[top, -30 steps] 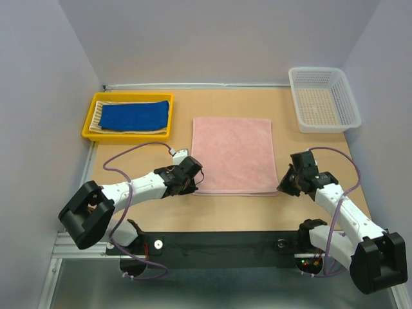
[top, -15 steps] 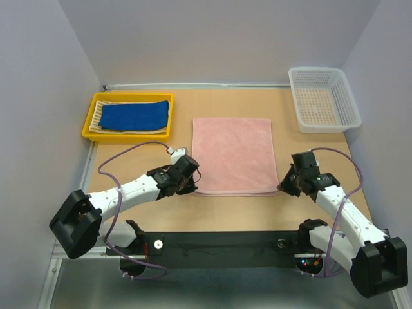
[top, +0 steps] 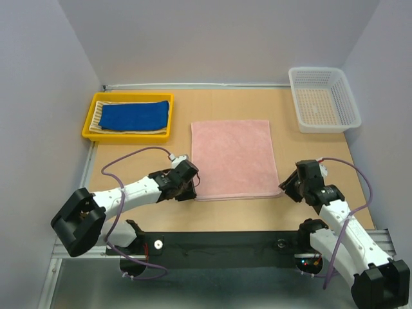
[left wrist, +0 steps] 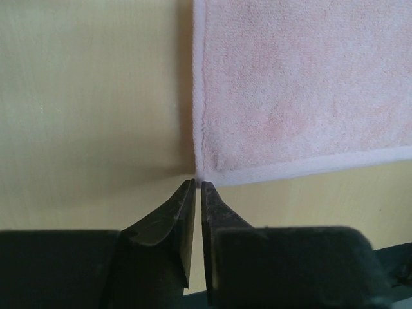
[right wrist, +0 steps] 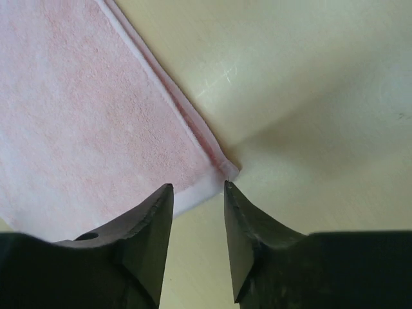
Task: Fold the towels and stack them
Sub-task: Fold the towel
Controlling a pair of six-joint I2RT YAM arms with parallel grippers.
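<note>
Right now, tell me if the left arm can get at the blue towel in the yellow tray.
Probably yes: the blue towel lies uncovered in the yellow tray, with bare table between it and the left pincer.

1. The top view is bright and evenly lit from overhead. The worktop point(top: 225, 103) shows no glare, and the picture is sharp to its edges.
2. Shadows there are soft and short: a faint dark fringe under the left arm point(top: 138, 188) and along the yellow tray point(top: 125, 136).
3. The left wrist view is dimmer and warmer, with the worktop tinted yellowish. A soft shadow pools beside the pink towel point(left wrist: 302, 84) near its corner.
4. The jaws in both wrist views are near-black silhouettes with slightly soft edges, while the towel's pile stays fairly crisp.
5. In the right wrist view a broad diffuse shadow crosses the worktop, and faint scratches catch the light.
</note>
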